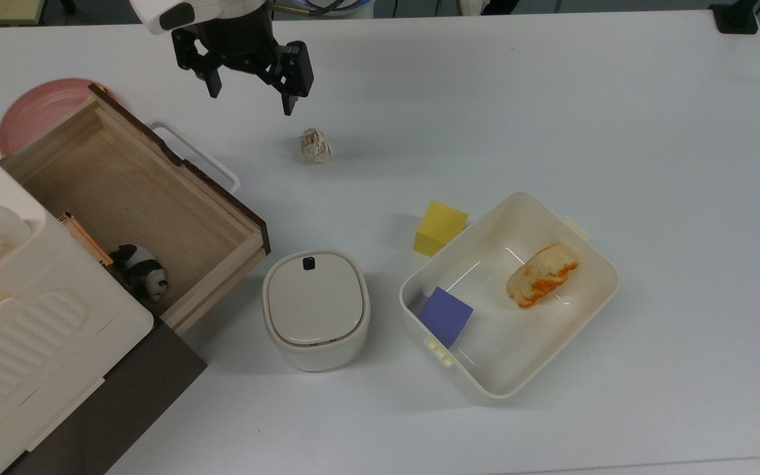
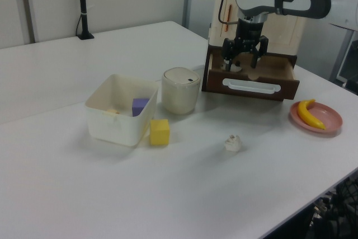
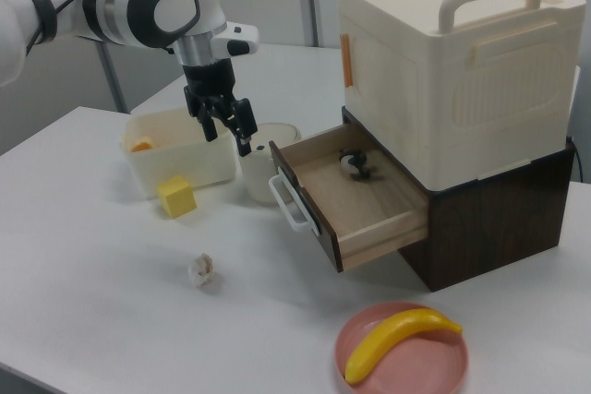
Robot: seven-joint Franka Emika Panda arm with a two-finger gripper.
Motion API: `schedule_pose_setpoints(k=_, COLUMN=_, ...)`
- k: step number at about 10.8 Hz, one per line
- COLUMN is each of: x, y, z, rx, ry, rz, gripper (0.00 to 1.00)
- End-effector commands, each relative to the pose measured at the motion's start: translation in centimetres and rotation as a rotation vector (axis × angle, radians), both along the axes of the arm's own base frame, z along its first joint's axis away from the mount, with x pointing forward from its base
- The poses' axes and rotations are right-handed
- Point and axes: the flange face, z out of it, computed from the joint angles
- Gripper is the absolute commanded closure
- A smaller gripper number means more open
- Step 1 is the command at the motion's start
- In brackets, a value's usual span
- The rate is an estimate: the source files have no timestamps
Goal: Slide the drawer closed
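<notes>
A white tub (image 1: pixel 594 300) is sitting on the white table (image 1: pixel 551 99), holding a purple block (image 1: pixel 444 315) and an orange-streaked piece of food (image 1: pixel 541 274), with a yellow cube (image 1: pixel 440 228) resting just beside it. A cream lidded bin (image 1: pixel 315 309) is standing nearby, and a crumpled paper ball (image 1: pixel 315 145) is lying apart from them. A banana (image 3: pixel 397 341) is lying on a pink plate (image 3: pixel 441 365).

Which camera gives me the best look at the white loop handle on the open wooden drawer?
The left view: it faces the drawer's dark brown front panel, so the white loop handle shows whole and unblocked. The top view shows the handle from above as a thin loop beside the front panel. The right view shows it at an angle, foreshortened.
</notes>
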Motion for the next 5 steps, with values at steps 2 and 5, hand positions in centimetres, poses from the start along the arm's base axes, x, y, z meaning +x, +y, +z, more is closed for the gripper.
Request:
schedule_pose_setpoints(k=2, x=-1.0, y=0.05, z=-0.1, rx=0.002, ry=0.038, rz=0.036, gripper=0.0)
schedule_pose_setpoints(k=5, x=-0.99, y=0.15, z=-0.28, rx=0.004, ry=0.042, rz=0.039, gripper=0.03)
